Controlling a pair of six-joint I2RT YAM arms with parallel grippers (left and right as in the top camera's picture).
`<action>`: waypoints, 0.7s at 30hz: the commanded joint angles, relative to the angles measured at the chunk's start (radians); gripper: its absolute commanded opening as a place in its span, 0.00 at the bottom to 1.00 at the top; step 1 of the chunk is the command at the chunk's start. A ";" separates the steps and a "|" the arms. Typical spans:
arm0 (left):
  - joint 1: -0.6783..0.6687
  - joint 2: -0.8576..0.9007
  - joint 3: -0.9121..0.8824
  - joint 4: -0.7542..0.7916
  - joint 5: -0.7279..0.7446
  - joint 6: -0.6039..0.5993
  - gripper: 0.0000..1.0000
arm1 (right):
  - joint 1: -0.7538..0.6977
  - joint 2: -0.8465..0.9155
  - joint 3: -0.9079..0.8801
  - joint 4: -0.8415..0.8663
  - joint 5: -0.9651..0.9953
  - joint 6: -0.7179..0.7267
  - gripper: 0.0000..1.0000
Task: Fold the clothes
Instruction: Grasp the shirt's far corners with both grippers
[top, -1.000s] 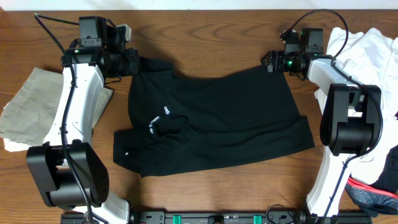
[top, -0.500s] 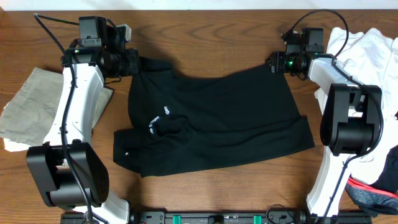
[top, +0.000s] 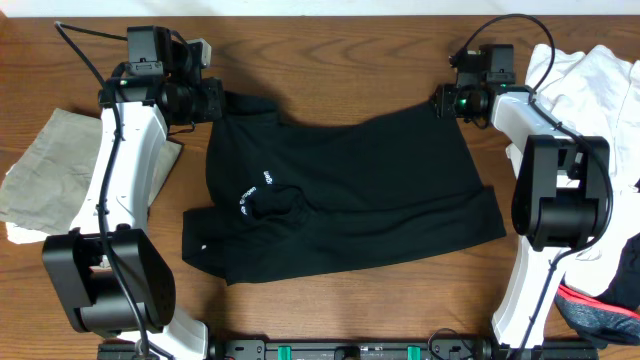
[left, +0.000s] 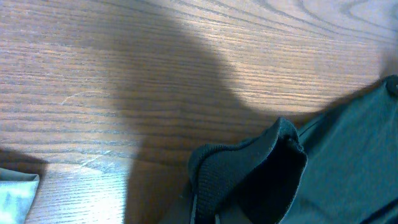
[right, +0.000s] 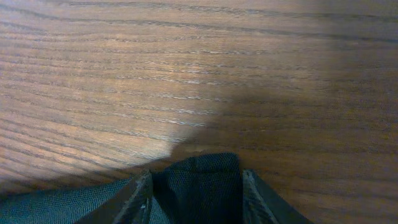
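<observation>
The left hand (top: 220, 100) pinches the shirt (top: 340, 190) at far left; whether the right hand (top: 438, 100) grips I cannot tell: check before lifting.

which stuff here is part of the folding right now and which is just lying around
In hand: black shirt; left gripper, shut on it; right gripper, around its edge.
Lying about: khaki garment; white garment; red and grey garment.

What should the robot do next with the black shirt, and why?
Probably squeeze the right fingers shut. A corner of the black shirt sits between them, not pinched yet, while the left fingers grip the other top corner.
</observation>
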 joint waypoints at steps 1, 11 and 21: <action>-0.002 -0.005 0.020 0.000 -0.002 -0.008 0.06 | 0.024 0.080 -0.045 -0.047 0.018 0.026 0.37; -0.002 -0.005 0.020 0.000 -0.002 -0.008 0.06 | 0.035 0.120 -0.045 -0.064 0.018 0.026 0.07; -0.002 -0.005 0.020 -0.027 -0.001 -0.009 0.06 | 0.005 0.030 -0.043 -0.114 0.021 0.030 0.01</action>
